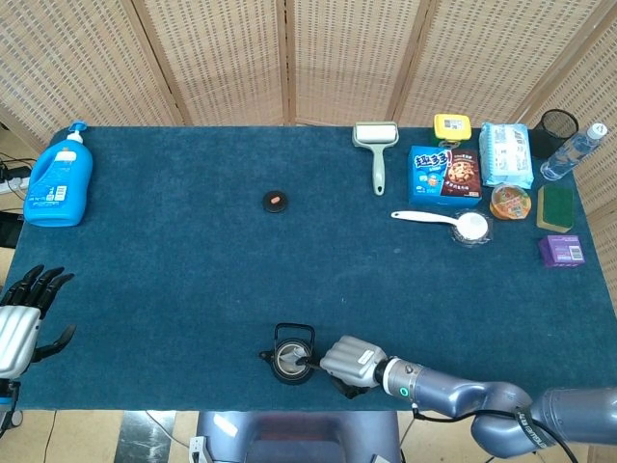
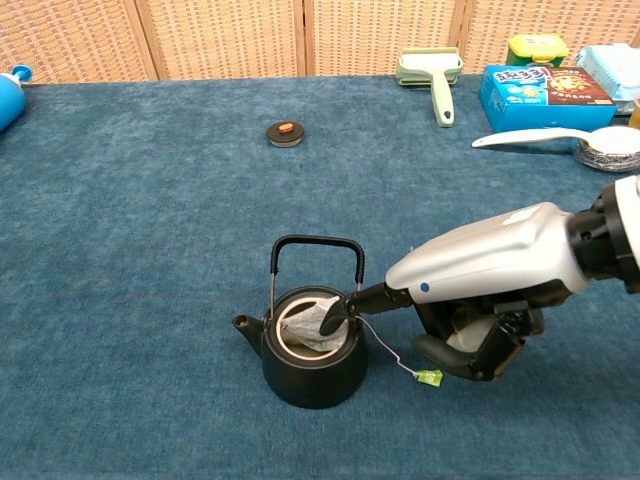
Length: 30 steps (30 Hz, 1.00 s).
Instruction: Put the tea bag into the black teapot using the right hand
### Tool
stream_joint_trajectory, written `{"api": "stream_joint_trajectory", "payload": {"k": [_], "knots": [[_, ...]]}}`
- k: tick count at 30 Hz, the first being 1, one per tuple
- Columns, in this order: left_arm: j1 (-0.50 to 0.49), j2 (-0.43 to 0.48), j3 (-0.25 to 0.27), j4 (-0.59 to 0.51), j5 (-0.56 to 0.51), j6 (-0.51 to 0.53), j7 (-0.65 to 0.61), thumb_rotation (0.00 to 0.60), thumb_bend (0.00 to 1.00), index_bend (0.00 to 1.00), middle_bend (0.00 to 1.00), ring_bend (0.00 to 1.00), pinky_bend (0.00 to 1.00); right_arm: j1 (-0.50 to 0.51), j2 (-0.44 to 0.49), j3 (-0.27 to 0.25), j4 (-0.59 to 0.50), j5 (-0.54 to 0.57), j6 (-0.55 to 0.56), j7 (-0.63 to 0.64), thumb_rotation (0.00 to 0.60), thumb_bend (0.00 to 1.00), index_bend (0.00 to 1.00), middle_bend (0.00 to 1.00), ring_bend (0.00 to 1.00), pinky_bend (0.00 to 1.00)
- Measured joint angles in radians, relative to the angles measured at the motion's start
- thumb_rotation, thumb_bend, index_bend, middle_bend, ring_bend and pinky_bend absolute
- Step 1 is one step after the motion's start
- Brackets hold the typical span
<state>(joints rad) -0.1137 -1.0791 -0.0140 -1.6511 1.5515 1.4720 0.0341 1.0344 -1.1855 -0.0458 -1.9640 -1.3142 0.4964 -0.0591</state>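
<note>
The black teapot point(image 2: 310, 358) stands near the table's front edge with its handle up and its lid off; in the head view the teapot point(image 1: 292, 360) sits just left of my right hand. A grey tea bag point(image 2: 303, 328) lies inside the pot's opening. Its string runs over the rim to a green tag point(image 2: 429, 377) on the cloth. My right hand point(image 2: 480, 280) hovers right of the pot, and one outstretched finger point(image 2: 335, 317) touches the tea bag while the other fingers curl loosely underneath, holding nothing. My left hand point(image 1: 19, 323) is open at the far left edge.
The teapot's lid point(image 2: 285, 132) lies mid-table. A blue detergent bottle point(image 1: 60, 178) stands at the back left. At the back right are a lint roller point(image 1: 376, 145), a cookie box point(image 1: 443, 174), a white-handled scrubber point(image 1: 439, 220) and several packets.
</note>
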Motion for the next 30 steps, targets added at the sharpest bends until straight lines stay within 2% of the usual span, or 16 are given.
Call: {"api": "stream_joint_trajectory", "payload": {"k": [8,16,30], "knots": [[0.002,-0.003,0.001,0.013,0.000,0.002,-0.017,0.600,0.35,0.14,0.12,0.00,0.14,0.020,-0.020,-0.002,-0.008,0.074,0.008,-0.094,0.600,0.83,0.01,1.00,1.00,1.00],[0.001,-0.005,0.000,0.020,0.006,0.006,-0.027,0.600,0.35,0.14,0.12,0.00,0.14,0.032,0.016,-0.023,-0.063,0.153,0.045,-0.176,0.600,0.83,0.02,1.00,1.00,1.00],[-0.001,-0.007,-0.002,0.019,0.007,0.006,-0.027,0.600,0.35,0.14,0.12,0.00,0.14,0.051,0.041,-0.046,-0.084,0.229,0.064,-0.238,0.600,0.83,0.03,1.00,1.00,1.00]]}}
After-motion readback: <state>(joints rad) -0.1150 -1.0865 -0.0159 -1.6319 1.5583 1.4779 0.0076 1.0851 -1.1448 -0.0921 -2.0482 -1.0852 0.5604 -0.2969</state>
